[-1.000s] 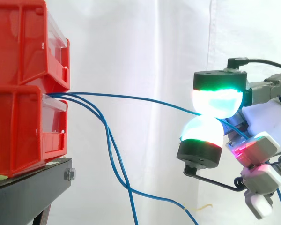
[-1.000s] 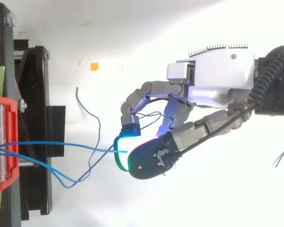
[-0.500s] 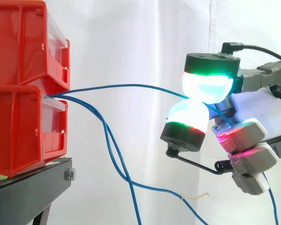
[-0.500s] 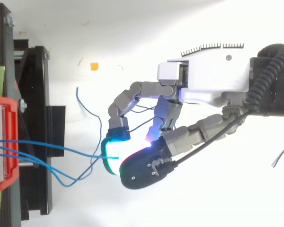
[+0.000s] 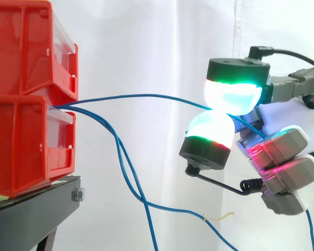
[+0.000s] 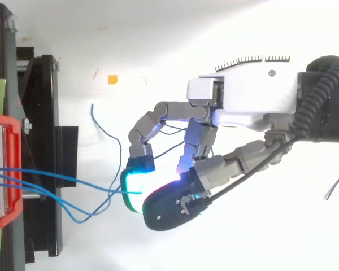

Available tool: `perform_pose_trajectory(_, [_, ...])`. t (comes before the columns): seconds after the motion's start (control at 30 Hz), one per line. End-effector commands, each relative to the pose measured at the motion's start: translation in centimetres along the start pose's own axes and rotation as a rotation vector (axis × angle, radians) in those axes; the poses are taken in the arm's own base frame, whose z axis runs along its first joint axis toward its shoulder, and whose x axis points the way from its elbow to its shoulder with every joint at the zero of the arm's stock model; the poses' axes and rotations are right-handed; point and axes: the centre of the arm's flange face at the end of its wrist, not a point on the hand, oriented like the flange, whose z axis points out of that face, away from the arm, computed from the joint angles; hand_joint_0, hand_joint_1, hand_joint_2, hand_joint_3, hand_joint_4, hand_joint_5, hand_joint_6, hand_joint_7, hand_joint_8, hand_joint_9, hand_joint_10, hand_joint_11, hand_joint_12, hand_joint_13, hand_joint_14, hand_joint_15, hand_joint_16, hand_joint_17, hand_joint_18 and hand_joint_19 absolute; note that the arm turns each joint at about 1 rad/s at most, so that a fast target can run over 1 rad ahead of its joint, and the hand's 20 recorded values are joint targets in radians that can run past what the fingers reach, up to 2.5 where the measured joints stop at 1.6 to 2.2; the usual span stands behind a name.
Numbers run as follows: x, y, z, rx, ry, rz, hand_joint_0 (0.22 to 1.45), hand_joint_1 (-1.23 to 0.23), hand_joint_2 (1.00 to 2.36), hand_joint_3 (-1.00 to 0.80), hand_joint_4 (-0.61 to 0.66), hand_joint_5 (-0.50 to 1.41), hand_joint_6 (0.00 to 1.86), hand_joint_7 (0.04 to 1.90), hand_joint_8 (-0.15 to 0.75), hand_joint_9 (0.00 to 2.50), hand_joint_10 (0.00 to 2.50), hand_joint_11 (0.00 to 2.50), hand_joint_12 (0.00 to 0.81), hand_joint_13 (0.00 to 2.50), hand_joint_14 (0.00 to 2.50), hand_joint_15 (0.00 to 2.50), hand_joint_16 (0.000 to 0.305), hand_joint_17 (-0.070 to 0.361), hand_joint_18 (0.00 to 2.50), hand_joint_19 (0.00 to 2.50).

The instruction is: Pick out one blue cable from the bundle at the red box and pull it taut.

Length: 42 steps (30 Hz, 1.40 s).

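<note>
White curtain (image 5: 146,52) behind everything in the side view. Two red bins (image 5: 26,94) stacked at the left edge, on top of a black stand (image 5: 36,204). From the front lip of the lower bin, one blue cable (image 5: 141,95) out to the right in a shallow arch, not quite straight, passing between two pads (image 5: 233,97) of the hand (image 5: 288,125) and on beyond them. Pads pressed together, one above the other, glowing white and cyan with green rims, clamped on the cable. Remaining fingers curled below, lit red and magenta. Hand well apart from the bins, near the right edge. Two loose cables (image 5: 126,167) from the same lip, drooping steeply, crossing low down and running off toward the bottom edge.

From above, against white: stand (image 6: 45,113) along the left edge with a bin (image 6: 3,169) on it. Three blue strands out of the bin's front. Pinched cable (image 6: 73,181) probably the one slanting right to the cyan pad (image 6: 131,183), though hard to follow where the strands cross just before it. Hand (image 6: 254,107) in from the right, thumb and a finger bent inward and closed on the cable, palm well clear of the stand. Loose cables looping past the stand's right edge, one thin end curling up toward the top. Small orange scrap (image 6: 112,79) near the stand, apart from the cables.
</note>
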Motion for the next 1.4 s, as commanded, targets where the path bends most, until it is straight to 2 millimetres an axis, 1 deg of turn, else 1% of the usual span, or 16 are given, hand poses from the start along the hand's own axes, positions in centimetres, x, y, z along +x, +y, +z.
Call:
perform_pose_trajectory(0.0, [0.11,0.0,0.01,0.0,0.002,0.0,0.71,-0.8,1.02,-0.15,-0.15,-0.13,0.93,1.01,0.288,1.38,0.02,1.04,0.33,1.32,0.02,0.99,0.044,0.1,1.1,0.75])
perform_pose_trajectory(0.93, [0.22,0.1,-0.03,-0.002,0.003,0.0,0.71,-0.81,1.02,-0.15,-0.15,-0.13,0.93,1.01,0.291,1.36,0.02,1.02,0.329,1.29,0.02,0.97,0.044,0.099,1.08,0.73])
perform_pose_trajectory(1.37, [0.22,0.0,0.02,0.0,0.003,-0.001,0.71,-0.81,1.02,-0.15,-0.14,-0.13,0.93,1.01,0.289,1.36,0.02,1.01,0.332,1.25,0.02,0.89,0.043,0.097,1.05,0.69])
